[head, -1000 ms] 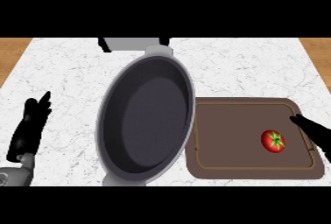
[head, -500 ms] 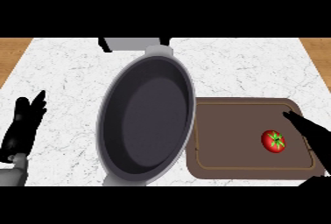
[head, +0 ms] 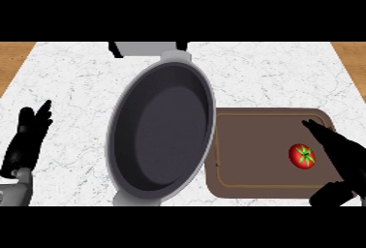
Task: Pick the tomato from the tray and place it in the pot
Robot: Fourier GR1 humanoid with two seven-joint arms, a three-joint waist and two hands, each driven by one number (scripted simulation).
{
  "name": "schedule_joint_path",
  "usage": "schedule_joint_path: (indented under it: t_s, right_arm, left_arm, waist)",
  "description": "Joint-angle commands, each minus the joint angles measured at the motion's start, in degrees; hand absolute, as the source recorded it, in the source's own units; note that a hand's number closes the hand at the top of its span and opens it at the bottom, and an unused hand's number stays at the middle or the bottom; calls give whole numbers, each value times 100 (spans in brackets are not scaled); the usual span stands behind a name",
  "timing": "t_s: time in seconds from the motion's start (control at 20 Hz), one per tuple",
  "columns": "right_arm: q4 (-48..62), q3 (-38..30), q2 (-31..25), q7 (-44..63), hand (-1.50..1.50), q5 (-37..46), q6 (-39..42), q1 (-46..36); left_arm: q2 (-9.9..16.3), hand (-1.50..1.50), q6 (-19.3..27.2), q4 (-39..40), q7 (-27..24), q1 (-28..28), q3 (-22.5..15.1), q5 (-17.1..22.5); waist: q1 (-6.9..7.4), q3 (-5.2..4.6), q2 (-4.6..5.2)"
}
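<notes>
A white marbled bench point(head: 79, 77) is seen from above. The pot point(head: 160, 133), dark and wide with a grey rim, is taken as landmark and stands at the bench's middle. Just right of the pot, touching its rim, a brown tray point(head: 247, 167) is laid. Left of the pot, well apart, the left hand point(head: 27, 140) is held open with fingers straight up. Right of the pot, over the tray's right edge, the right hand point(head: 342, 155) is spread open beside the tomato point(head: 302, 156), which lies on the tray.
</notes>
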Motion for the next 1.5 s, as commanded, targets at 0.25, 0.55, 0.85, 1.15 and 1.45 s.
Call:
schedule_joint_path:
  t_s: [0.25, 0.55, 0.85, 1.15, 1.45]
  right_arm:
    - [614, -79, 589, -265, -150, 873, 42, 3]
    - [1134, -241, 1036, -244, -150, 915, 481, -637]
    - [1891, -539, 1146, -836, -150, 1197, 220, -629]
    - [2573, -530, 1512, -1055, -150, 1549, 68, -1064]
    - [2781, -711, 1502, -1455, -150, 1820, -112, -788]
  left_arm:
    - [-214, 0, -99, -70, 316, -207, 171, -253]
    - [-327, 0, -246, -302, 284, -44, 213, -381]
    - [-384, 0, -445, -589, 583, -13, 319, -371]
    - [-518, 0, -302, -194, 249, -231, 397, -677]
    - [-611, 0, -383, 298, -187, -206, 570, -739]
  waist:
    - [-14, -1, 1]
    - [9, 0, 1]
    - [10, 1, -1]
    - [15, 0, 5]
    - [-4, -1, 3]
